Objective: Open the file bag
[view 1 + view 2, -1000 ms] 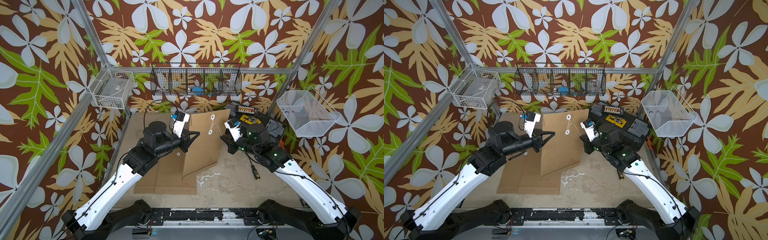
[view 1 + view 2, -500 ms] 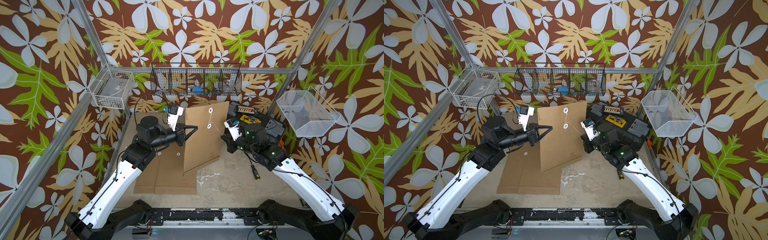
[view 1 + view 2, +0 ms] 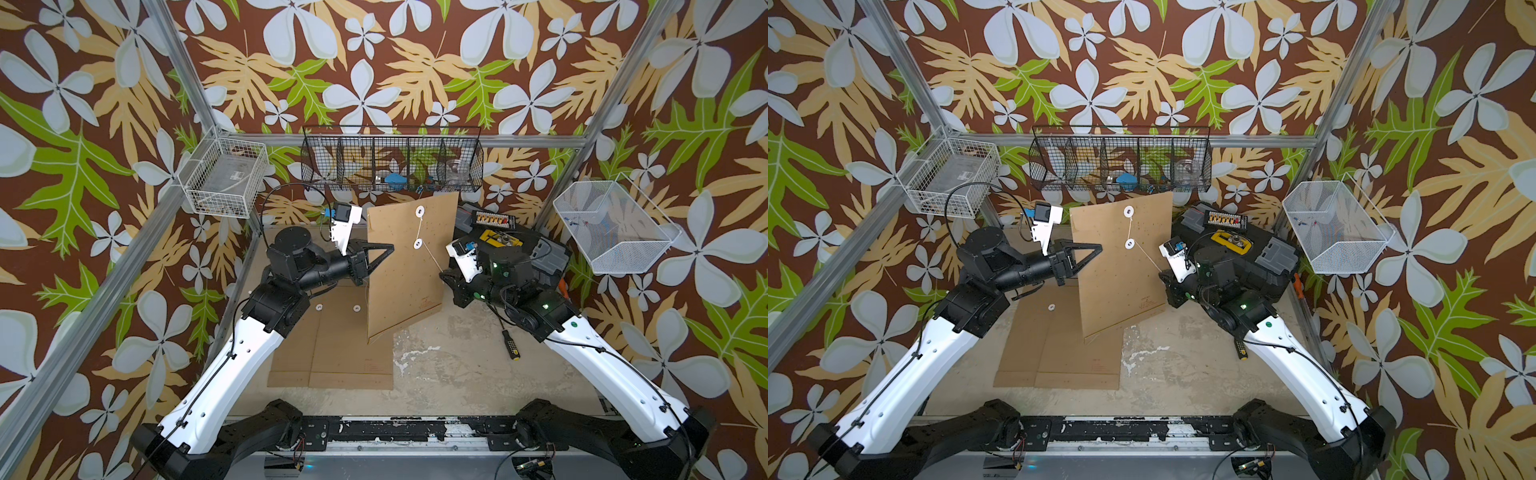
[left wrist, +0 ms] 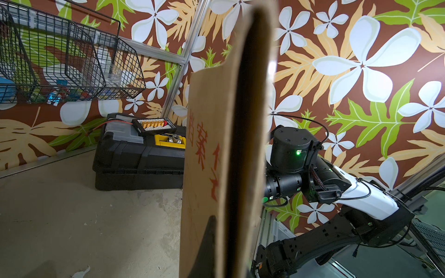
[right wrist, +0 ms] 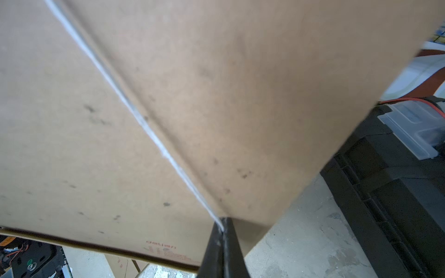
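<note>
Since a second ago the left end effector (image 3: 390, 247) has risen and carried the file bag (image 3: 405, 270) up with it. The bag now stands steeper, and in both top views its top edge reaches the underside of the black wire basket (image 3: 390, 166) on the back wall.

The left end effector is clenched on the bag's left edge, about a third of the way down, with its fingers pinching the brown card. The left wrist view shows the bag almost edge-on, with red printed characters (image 4: 201, 144) on the face turned away from the right arm.

The right end effector (image 5: 222, 227) is clenched on the white string (image 5: 144, 125), fingertips pressed together in front of the bag's face, near its right edge. In a top view the string (image 3: 1147, 257) runs taut from the lower white disc (image 3: 1130, 243) down to that end effector. A shorter length joins the lower disc to the upper disc (image 3: 1128, 211).

The bag hangs tilted over the middle of the worktop (image 3: 457, 374). Its lowest corner is above two more brown bags (image 3: 332, 353) lying flat; whether it touches them cannot be told.

Behind the right arm sits a black toolbox (image 3: 515, 245), and a screwdriver (image 3: 510, 344) lies on the worktop beside that arm.
</note>
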### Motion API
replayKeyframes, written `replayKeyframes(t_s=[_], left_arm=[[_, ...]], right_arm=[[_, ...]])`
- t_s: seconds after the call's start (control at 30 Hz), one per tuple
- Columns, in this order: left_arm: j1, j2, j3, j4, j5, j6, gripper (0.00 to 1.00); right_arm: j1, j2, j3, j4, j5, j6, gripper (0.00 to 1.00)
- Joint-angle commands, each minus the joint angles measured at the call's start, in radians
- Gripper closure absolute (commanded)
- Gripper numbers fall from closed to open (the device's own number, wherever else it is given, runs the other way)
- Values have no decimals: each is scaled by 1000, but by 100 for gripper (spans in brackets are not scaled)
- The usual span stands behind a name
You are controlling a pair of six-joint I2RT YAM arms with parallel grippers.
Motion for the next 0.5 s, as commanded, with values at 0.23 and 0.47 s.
replayKeyframes(t_s=[0.23,0.47], left_arm=[[19,7,26,82,13,-14,100],[25,10,20,108,15,-30,100]], right_arm=[[1,4,-8,-29,-27,-9,100],[1,8,-12,-42,-44,-22,100]])
